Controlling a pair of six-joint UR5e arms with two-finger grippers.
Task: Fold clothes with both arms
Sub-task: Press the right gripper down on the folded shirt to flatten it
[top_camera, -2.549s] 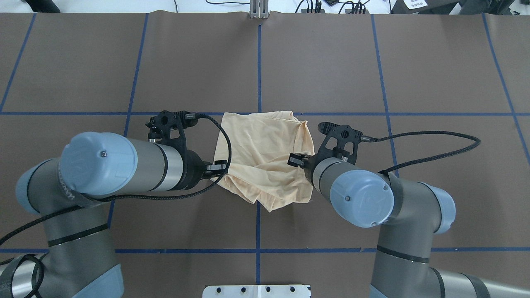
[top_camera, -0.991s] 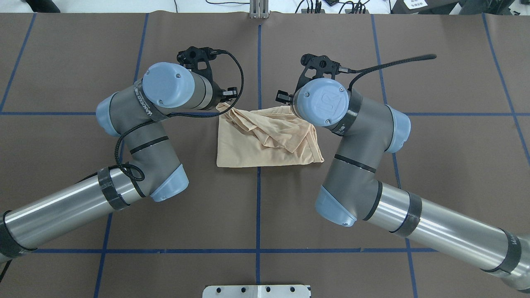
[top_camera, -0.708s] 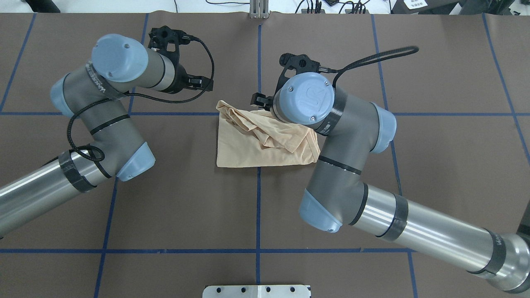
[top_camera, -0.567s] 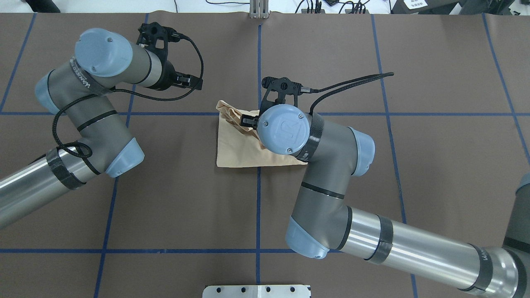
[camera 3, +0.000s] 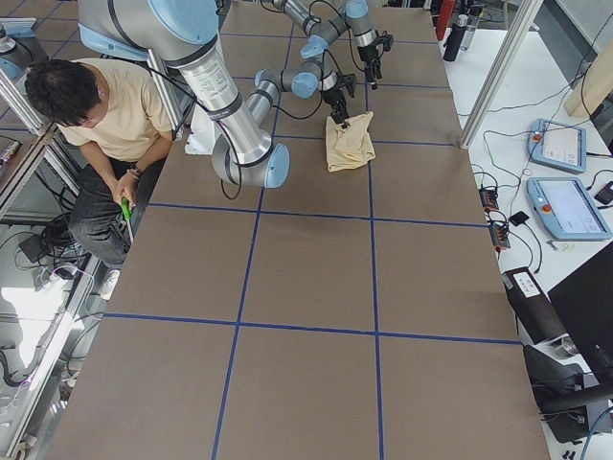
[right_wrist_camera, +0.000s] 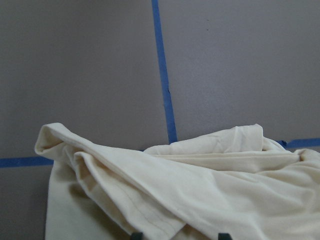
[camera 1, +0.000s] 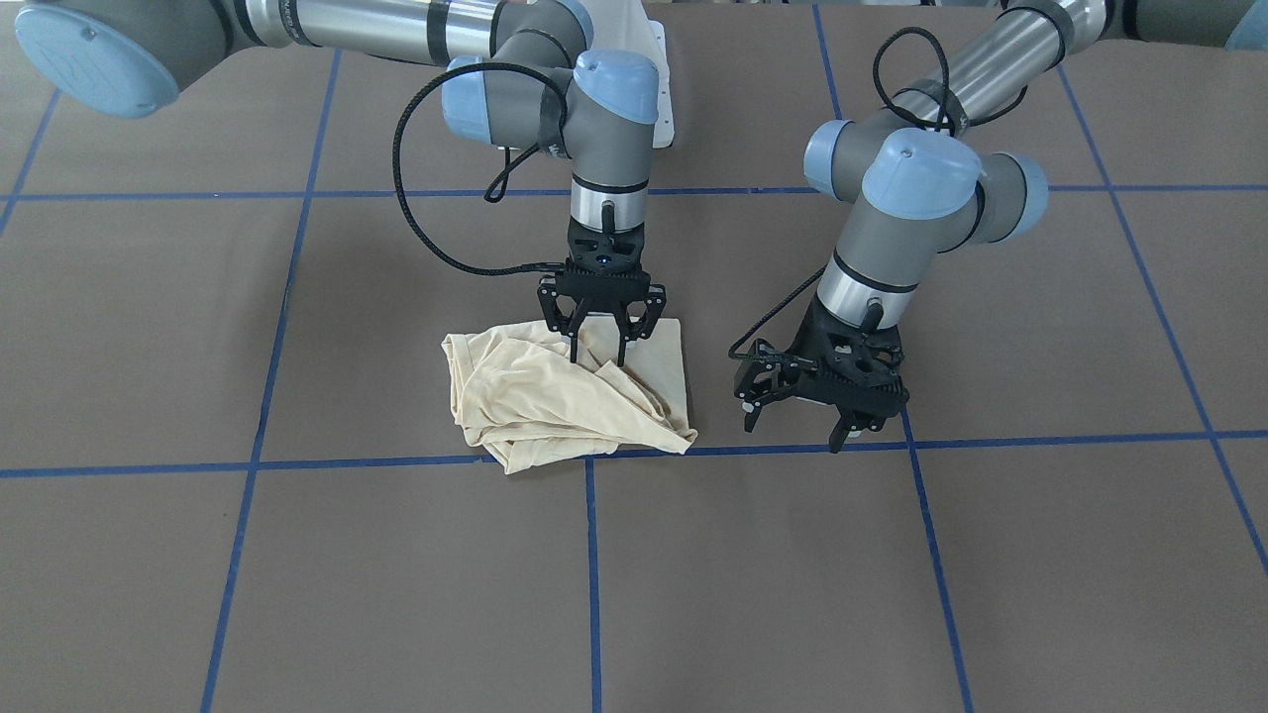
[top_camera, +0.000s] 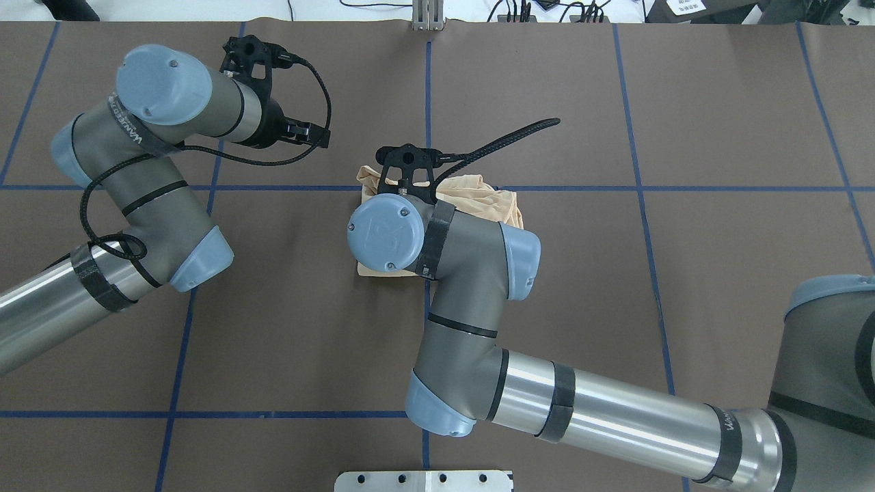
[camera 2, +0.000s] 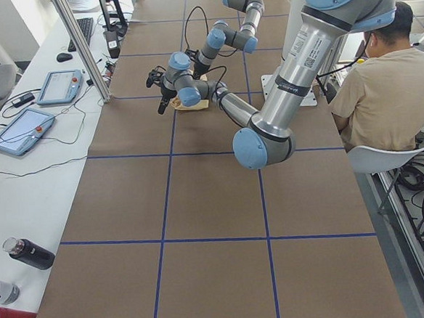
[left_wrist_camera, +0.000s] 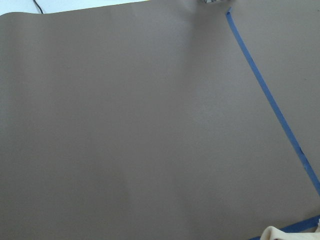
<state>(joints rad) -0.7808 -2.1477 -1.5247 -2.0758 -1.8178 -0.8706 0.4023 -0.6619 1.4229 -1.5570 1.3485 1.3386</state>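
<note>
1. The edge I carried over is released. The T-shirt [camera 1: 555, 401] now lies doubled on the table [camera 1: 297, 594], rumpled on top.
2. My left gripper [camera 1: 792, 434] has pulled off sideways. Its fingers [camera 1: 750, 421] are spread and empty, with the cloth near them but not touching.
3. My right gripper [camera 1: 598, 355] has swung across above the bundle. Its fingers [camera 1: 575, 347] stand apart, holding nothing, tips over the top layer, cloth directly beneath and between them. Whether they press it I cannot tell.
4. I judge one fold made, but untidily. The ridges just beyond my right fingertips [right_wrist_camera: 136, 235] want smoothing or a fresh grip before the next fold.
</note>
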